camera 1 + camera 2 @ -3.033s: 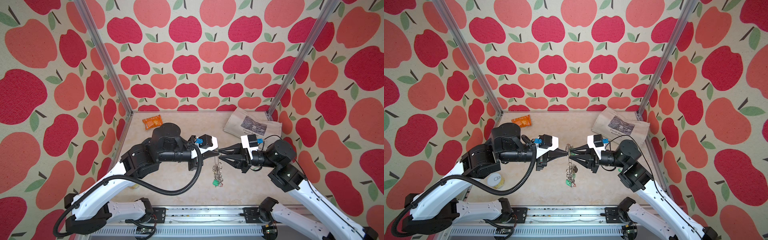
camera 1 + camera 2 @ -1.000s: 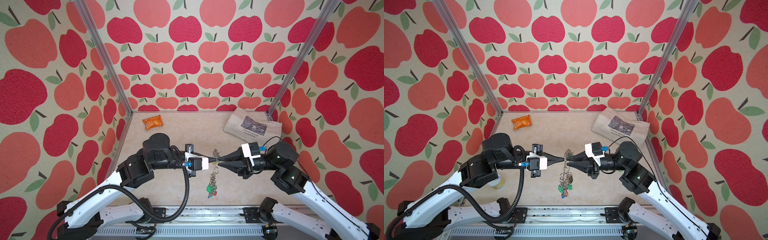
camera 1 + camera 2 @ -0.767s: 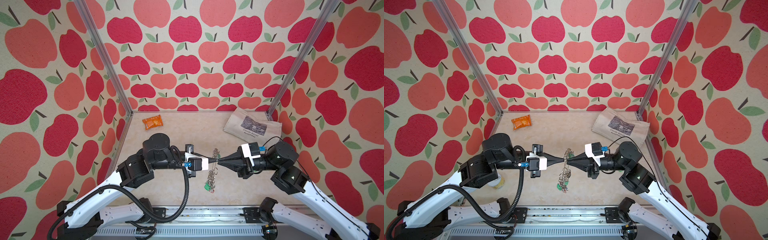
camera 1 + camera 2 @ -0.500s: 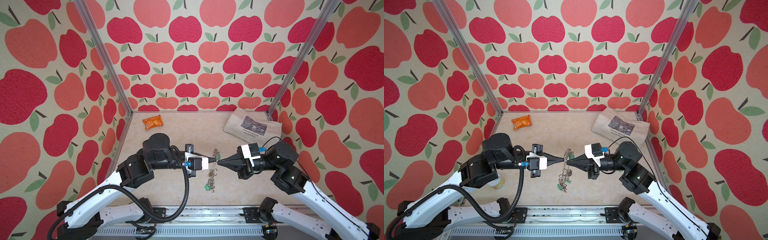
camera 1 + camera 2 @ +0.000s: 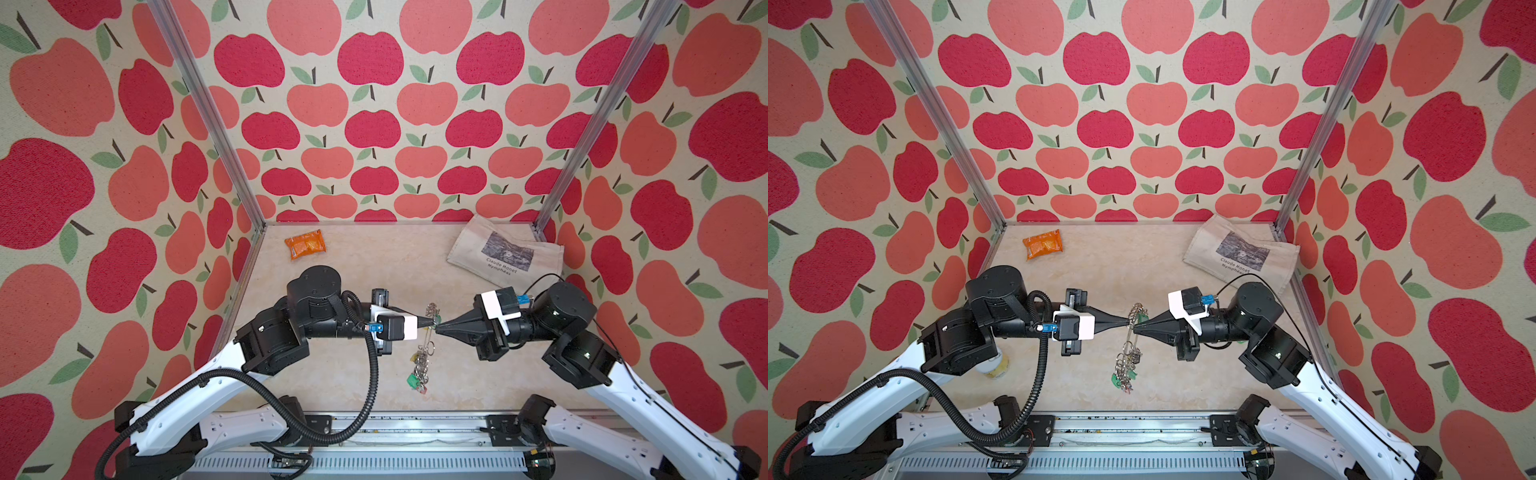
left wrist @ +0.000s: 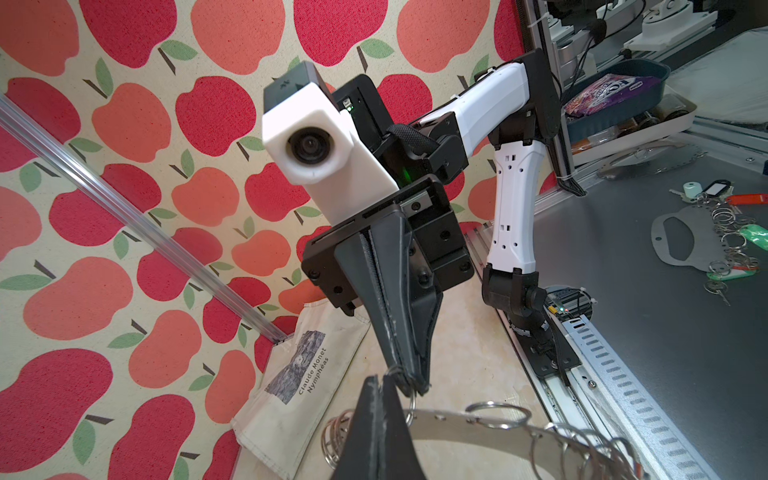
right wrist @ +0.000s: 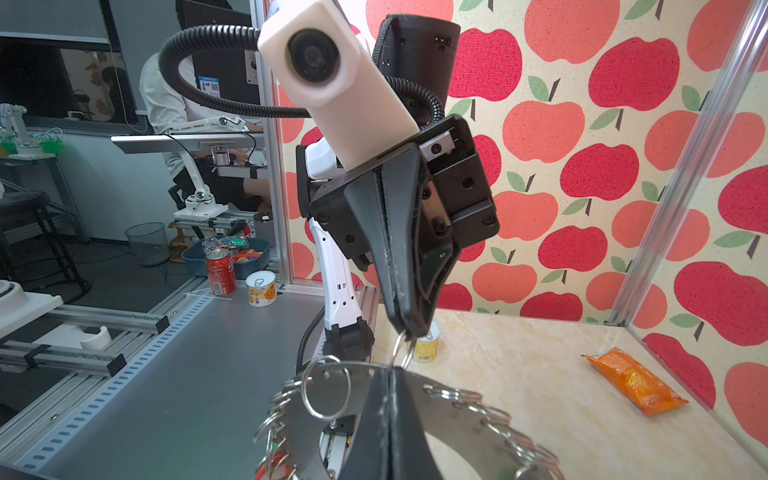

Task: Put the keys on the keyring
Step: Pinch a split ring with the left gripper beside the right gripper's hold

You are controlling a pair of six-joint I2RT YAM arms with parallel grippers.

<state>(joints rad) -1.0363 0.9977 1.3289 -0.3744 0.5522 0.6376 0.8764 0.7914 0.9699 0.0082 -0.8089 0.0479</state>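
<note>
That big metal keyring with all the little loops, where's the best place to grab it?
I'd grip the keyring by its flat rim, in a gap between the small wire rings, coming from outside so the jaws close across the thin plate. It hangs on edge, keys dangling below; the left gripper and right gripper, both shut, pinch its top from opposite sides.

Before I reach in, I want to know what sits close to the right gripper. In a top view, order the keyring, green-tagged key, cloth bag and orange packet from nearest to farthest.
1. keyring: at the right gripper tips, centre.
2. green-tagged key: hanging from it, toward the front.
3. cloth bag: back right corner.
4. orange packet: back left.
</note>
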